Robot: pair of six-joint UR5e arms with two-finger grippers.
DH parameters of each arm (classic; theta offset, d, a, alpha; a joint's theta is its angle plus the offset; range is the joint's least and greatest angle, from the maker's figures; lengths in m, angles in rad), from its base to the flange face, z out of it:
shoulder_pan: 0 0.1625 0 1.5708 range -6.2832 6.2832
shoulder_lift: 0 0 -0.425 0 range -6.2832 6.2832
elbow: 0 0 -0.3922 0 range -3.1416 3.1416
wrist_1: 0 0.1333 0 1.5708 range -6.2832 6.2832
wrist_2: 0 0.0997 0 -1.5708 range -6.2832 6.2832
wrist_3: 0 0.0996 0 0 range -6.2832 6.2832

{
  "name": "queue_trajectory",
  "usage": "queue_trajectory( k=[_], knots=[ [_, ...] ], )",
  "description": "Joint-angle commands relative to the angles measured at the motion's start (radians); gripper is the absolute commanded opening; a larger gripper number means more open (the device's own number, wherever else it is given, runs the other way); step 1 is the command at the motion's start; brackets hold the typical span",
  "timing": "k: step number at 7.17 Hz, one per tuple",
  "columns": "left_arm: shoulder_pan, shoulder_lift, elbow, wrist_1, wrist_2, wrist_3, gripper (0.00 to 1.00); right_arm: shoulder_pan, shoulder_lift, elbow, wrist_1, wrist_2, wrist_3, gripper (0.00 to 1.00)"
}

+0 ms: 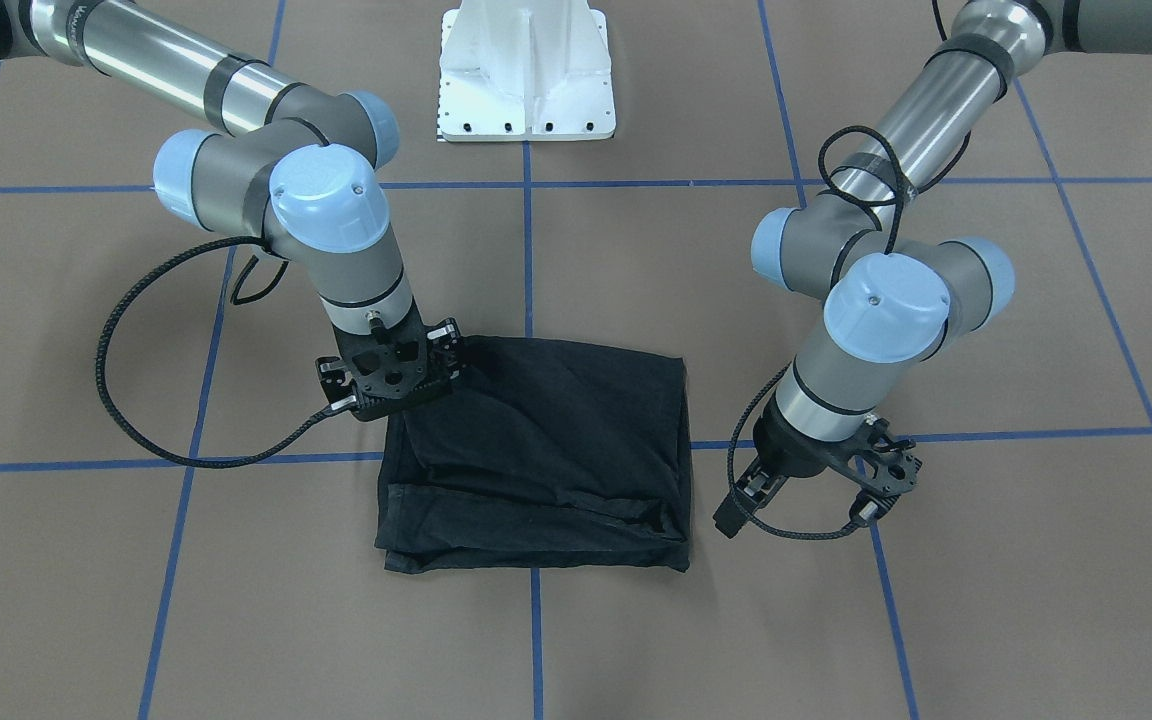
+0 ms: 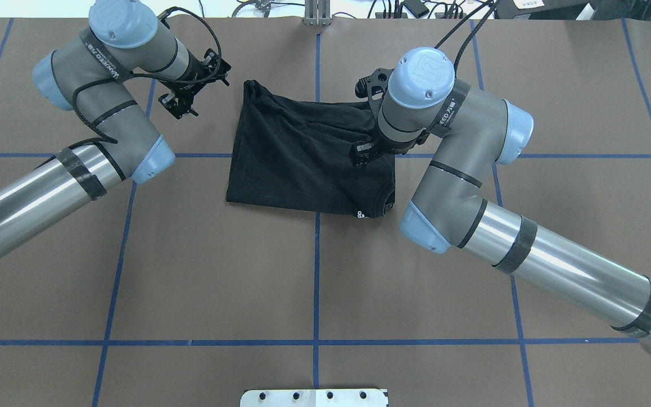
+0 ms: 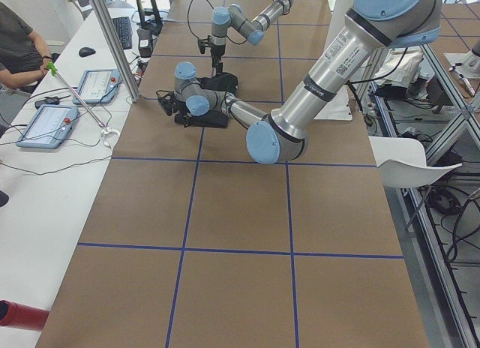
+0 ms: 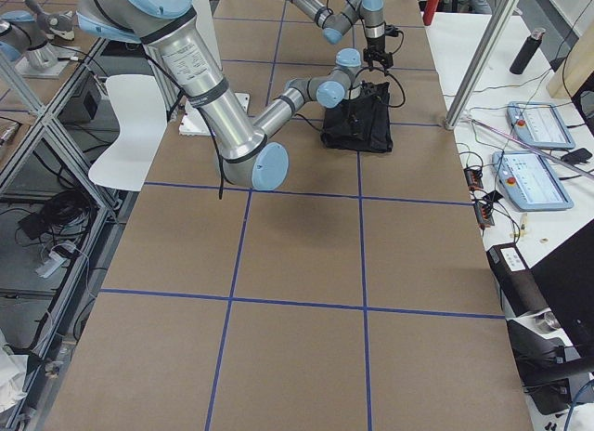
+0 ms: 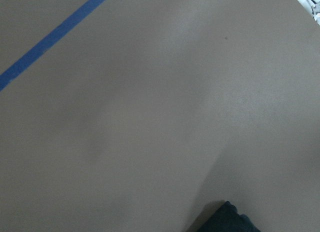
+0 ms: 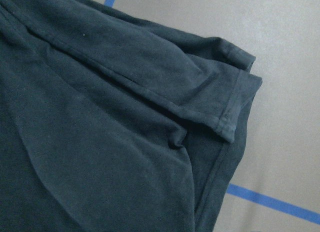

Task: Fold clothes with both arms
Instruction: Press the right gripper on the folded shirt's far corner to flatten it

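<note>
- We judge the fold part-done: the black cotton T-shirt (image 1: 546, 450) lies doubled on the brown bench (image 1: 836, 620).
- The right claw (image 1: 394, 380) is over the shirt's corner and the left claw (image 1: 814, 492) is beside the shirt; both are open and hold nothing.
- Next, the right claw alone should pinch one edge.

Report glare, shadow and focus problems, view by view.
Front-facing view: glare streaks the silver tube of the right arm, and the black T-shirt is so dark its folds barely show. Left wrist view: soft, almost featureless table with faint shadows. Right wrist view: the T-shirt's hem stitching is sharp.

Brown table (image 5: 160, 102) bears blue tape (image 5: 50, 39) and T-shirt corner (image 5: 229, 222).
</note>
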State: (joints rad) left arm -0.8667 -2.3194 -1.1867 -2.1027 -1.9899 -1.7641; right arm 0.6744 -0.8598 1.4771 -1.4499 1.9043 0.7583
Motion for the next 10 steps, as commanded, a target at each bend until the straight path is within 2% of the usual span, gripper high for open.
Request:
queue_trajectory(
  k=[1,2,3,10],
  knots=[
    [-0.002,0.000,-0.007,0.001,-0.001,0.000,1.00,-0.012,-0.001,0.002,-0.020,0.004,0.001,0.52],
    [-0.002,0.000,-0.013,0.012,-0.001,0.000,1.00,-0.012,-0.002,0.002,-0.021,0.002,0.001,0.16],
    [-0.003,0.002,-0.024,0.013,-0.001,0.000,1.00,-0.012,-0.001,0.000,-0.024,0.005,-0.002,0.00],
    [-0.005,0.000,-0.060,0.038,-0.007,0.000,1.00,0.063,0.011,0.005,-0.015,-0.002,0.001,0.00]
  ],
)
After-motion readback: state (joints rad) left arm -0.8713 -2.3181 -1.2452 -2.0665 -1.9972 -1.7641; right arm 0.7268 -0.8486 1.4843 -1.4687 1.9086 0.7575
